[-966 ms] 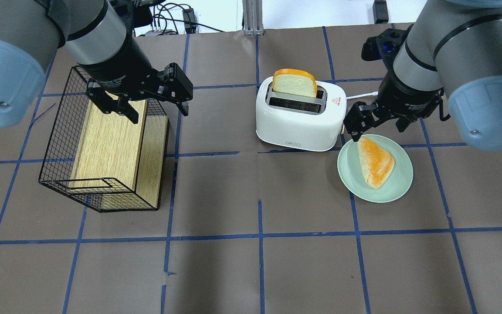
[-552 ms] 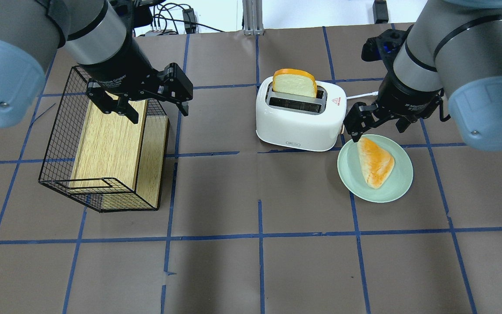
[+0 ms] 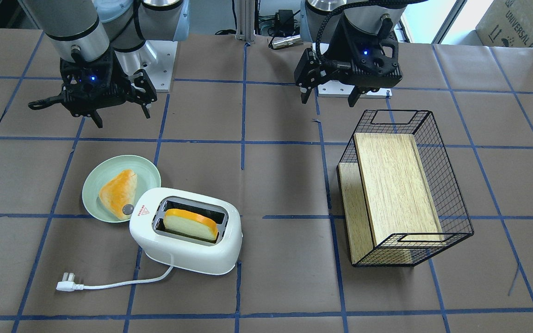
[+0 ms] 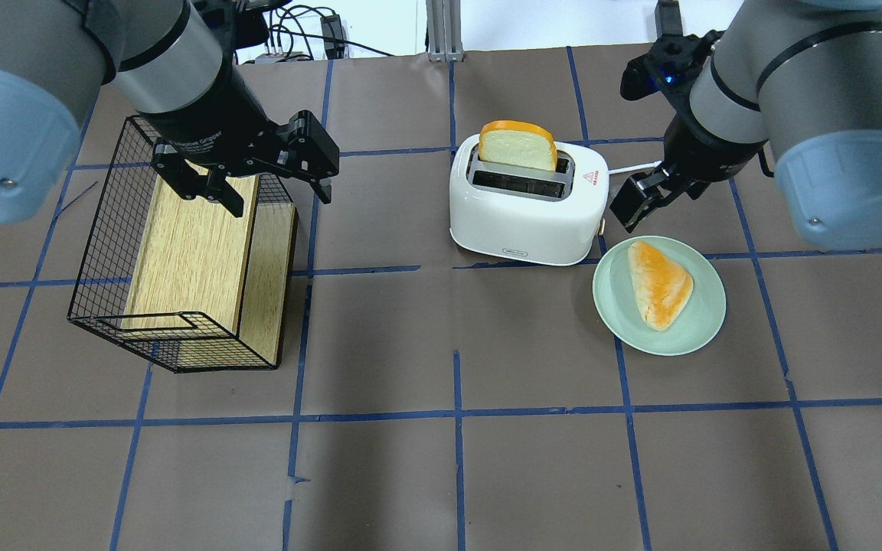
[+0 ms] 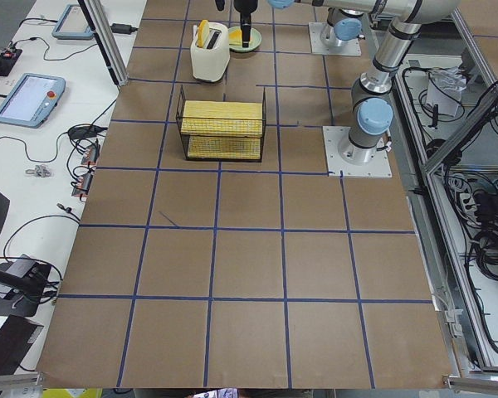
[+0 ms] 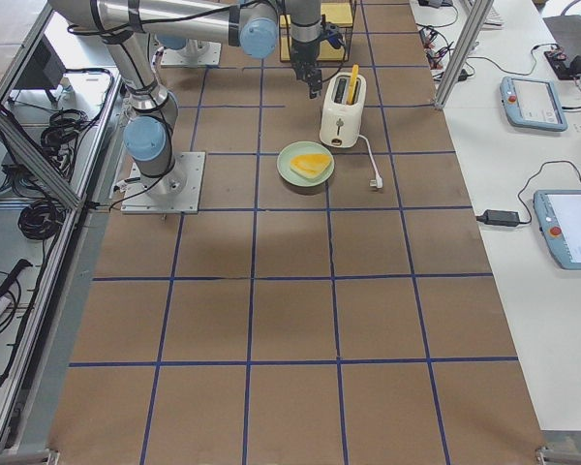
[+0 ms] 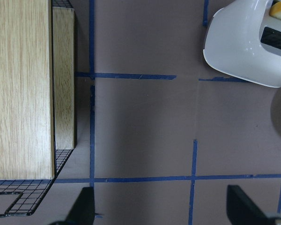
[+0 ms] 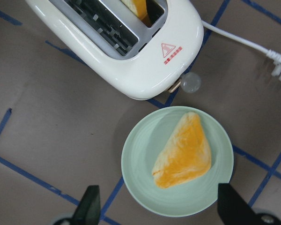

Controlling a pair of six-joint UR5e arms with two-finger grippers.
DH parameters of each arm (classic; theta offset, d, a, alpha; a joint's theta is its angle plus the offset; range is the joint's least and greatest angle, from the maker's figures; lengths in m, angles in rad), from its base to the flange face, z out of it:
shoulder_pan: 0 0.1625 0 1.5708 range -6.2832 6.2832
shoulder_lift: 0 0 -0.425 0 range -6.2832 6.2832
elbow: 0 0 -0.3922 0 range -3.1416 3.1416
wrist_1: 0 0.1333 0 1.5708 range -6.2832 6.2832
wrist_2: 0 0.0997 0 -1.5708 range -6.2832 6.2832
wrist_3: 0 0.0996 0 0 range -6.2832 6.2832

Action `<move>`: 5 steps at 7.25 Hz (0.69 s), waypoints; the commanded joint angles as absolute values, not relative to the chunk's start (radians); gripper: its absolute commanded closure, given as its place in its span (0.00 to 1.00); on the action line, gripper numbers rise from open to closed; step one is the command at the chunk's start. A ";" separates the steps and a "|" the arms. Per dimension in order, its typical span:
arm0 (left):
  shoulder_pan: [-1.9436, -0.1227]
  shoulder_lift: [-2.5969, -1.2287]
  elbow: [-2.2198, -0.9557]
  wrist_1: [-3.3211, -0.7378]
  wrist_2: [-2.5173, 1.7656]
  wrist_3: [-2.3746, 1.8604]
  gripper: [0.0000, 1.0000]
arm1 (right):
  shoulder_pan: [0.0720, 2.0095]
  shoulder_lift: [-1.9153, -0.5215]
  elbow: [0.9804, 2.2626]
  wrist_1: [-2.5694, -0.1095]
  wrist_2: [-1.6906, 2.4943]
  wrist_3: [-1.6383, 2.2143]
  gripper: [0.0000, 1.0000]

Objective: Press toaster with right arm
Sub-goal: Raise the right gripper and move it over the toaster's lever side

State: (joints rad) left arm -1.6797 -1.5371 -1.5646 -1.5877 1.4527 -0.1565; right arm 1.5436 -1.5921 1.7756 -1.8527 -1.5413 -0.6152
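Observation:
The white two-slot toaster (image 4: pixel 525 210) stands mid-table with a bread slice (image 4: pixel 517 145) upright in its far slot. It also shows in the front view (image 3: pixel 188 247) and the right wrist view (image 8: pixel 131 61). Its grey knob (image 8: pixel 191 82) and a small tan lever sit on the end facing the plate. My right gripper (image 4: pixel 644 200) is open and empty. It hovers just right of that end, above the plate's far rim, and touches nothing; its fingertips (image 8: pixel 89 206) are wide apart. My left gripper (image 4: pixel 276 197) is open and empty over the basket's corner.
A green plate (image 4: pixel 609 306) with a triangular bread piece (image 4: pixel 659 283) lies right of the toaster. The white cord and plug (image 3: pixel 65 285) trail on the far side. A black wire basket (image 4: pixel 96 252) holding a wooden box (image 4: pixel 188 252) stands at left.
My right gripper has turned and moved a little up and away from the plate, towards the toaster's far right corner. The left arm and the toaster have not moved.

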 commanded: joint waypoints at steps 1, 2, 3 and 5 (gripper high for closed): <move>-1.680 -1.537 -1.565 -1.588 1.453 -0.156 0.00 | 1.516 -1.557 1.772 -1.936 -1.572 -0.784 0.74; -1.680 -1.536 -1.565 -1.588 1.453 -0.156 0.00 | 1.517 -1.525 1.781 -1.945 -1.566 -0.887 0.82; -1.680 -1.537 -1.565 -1.588 1.453 -0.156 0.00 | 1.517 -1.456 1.770 -1.991 -1.563 -1.042 0.83; -1.680 -1.536 -1.565 -1.588 1.453 -0.156 0.00 | 1.519 -1.424 1.781 -2.019 -1.555 -1.120 0.90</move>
State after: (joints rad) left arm -1.6797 -1.5366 -1.5647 -1.5877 1.4527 -0.1565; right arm 1.5176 -1.4471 1.7751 -2.0022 -1.5585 -1.0695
